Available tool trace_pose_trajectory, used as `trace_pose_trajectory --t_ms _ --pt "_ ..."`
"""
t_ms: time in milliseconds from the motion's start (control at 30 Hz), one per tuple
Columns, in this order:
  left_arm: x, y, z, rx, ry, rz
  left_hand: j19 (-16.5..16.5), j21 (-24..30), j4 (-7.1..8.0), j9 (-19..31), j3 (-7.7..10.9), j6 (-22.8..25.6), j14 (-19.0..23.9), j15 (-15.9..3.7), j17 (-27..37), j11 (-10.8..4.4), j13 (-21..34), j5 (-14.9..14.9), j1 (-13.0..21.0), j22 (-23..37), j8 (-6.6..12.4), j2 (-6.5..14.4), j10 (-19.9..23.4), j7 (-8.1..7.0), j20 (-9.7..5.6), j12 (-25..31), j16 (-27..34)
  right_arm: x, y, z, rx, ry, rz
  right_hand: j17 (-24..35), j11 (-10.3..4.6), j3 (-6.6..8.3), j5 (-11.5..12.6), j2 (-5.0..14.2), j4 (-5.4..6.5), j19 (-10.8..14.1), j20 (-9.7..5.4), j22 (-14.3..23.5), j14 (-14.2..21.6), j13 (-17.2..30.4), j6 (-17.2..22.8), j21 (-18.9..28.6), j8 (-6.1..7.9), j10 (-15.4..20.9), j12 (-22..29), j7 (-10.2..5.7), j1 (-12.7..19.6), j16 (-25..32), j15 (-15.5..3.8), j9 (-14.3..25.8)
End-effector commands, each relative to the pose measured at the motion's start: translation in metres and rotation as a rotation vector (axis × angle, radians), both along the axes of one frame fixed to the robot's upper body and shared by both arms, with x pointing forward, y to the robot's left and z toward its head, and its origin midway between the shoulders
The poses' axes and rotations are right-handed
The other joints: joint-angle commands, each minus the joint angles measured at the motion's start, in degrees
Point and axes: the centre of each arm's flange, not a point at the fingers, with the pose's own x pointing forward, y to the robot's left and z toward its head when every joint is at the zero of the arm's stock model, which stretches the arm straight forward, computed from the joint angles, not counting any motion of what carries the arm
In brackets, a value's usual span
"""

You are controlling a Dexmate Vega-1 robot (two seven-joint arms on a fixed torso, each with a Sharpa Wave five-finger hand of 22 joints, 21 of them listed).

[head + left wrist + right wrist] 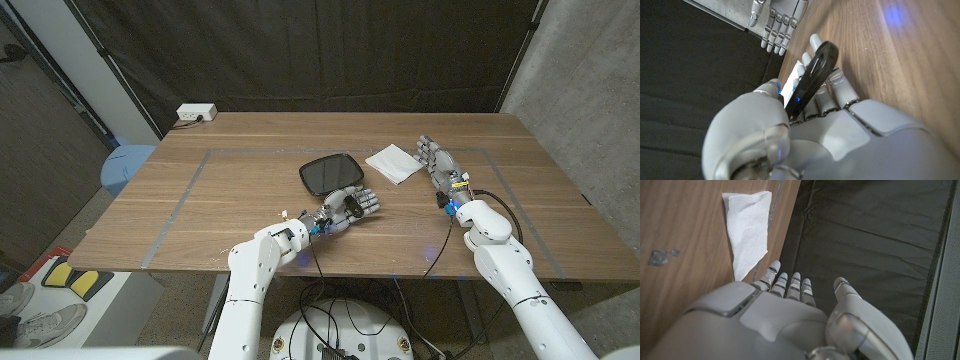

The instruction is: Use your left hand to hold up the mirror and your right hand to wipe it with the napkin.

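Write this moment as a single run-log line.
left hand: grips mirror handle | right hand: open, beside napkin | wiping: not begun

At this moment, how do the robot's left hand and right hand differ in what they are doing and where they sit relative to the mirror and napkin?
The left hand has the dark mirror's handle between its thumb and fingers; the right hand holds nothing, its fingers straight. The left hand is at mid-table on the mirror's handle; the right hand stands beside the white napkin, not visibly touching it. Only the left hand is low at the wooden table.
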Motion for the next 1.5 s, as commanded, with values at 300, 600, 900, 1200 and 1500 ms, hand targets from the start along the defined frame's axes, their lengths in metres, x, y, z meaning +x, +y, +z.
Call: trace_pose_trajectory --t_ms 300,600,900,1200,1500 --pt "-0.012 0.015 0.02 0.23 -0.151 0.286 11.9 12.3 4.66 5.1 10.04 17.3 28.1 -6.47 3.1 -5.93 4.5 2.3 -0.8 4.2 6.45 -1.8 30.1 0.04 -7.62 9.8 6.0 0.004 -0.001 0.002 -0.003 -0.009 0.01 0.2 -0.13 -0.25 0.3 -0.34 0.07 0.1 -3.42 0.3 0.4 0.2 0.5 -0.3 0.35 0.5 0.3 -0.15 -0.2 0.3 -1.13 0.3" --pt "-0.005 0.011 0.022 0.286 -0.19 0.253 11.4 22.3 4.76 18.5 12.8 19.7 33.9 -7.07 14.7 -7.39 23.6 4.6 -2.9 12.4 15.2 -4.4 36.7 -2.7 -10.04 26.8 16.5 0.003 -0.001 0.002 -0.008 -0.009 0.001 0.2 -0.09 -0.34 0.3 -0.38 0.11 0.2 -3.4 0.3 0.3 0.2 0.5 -0.3 0.34 0.5 0.2 -0.16 -0.3 0.3 -1.14 0.3" --pt "0.002 0.006 0.027 0.301 -0.353 0.194 9.4 30.1 5.08 36.6 16.35 17.5 33.8 -6.87 28.0 -5.89 48.4 7.2 -7.1 20.5 25.78 -6.0 34.8 -3.44 -11.12 43.7 29.0 0.002 -0.002 0.001 -0.005 -0.011 -0.003 0.2 -0.15 -0.49 0.3 -0.46 0.18 0.1 -3.43 0.3 0.3 0.2 0.5 -0.5 0.33 0.4 0.2 -0.2 -0.4 0.3 -1.17 0.3" --pt "0.001 0.005 0.033 0.283 -0.441 0.173 10.3 32.8 4.27 36.5 17.98 18.9 34.4 -6.7 30.6 -6.39 49.5 6.6 -7.4 21.9 26.4 -4.9 37.3 -2.8 -11.16 46.0 32.2 0.003 -0.002 0.0 0.001 -0.012 0.001 0.2 -0.08 -0.6 0.3 -0.49 0.24 0.2 -3.44 0.3 0.3 0.2 0.5 -0.5 0.33 0.5 0.2 -0.24 -0.5 0.3 -1.16 0.3" --pt "0.004 0.004 0.031 0.201 -0.428 0.103 12.3 34.7 2.78 34.9 25.55 22.0 34.6 -6.26 27.6 -7.68 44.6 7.5 -4.0 18.0 27.78 -3.9 39.3 -4.53 -11.3 45.4 34.8 0.004 -0.001 0.002 0.0 -0.017 0.004 0.2 -0.1 -0.76 0.3 -0.46 0.43 0.3 -3.43 0.3 0.3 0.2 0.5 -0.6 0.34 0.5 0.2 -0.22 -0.8 0.3 -1.16 0.3"
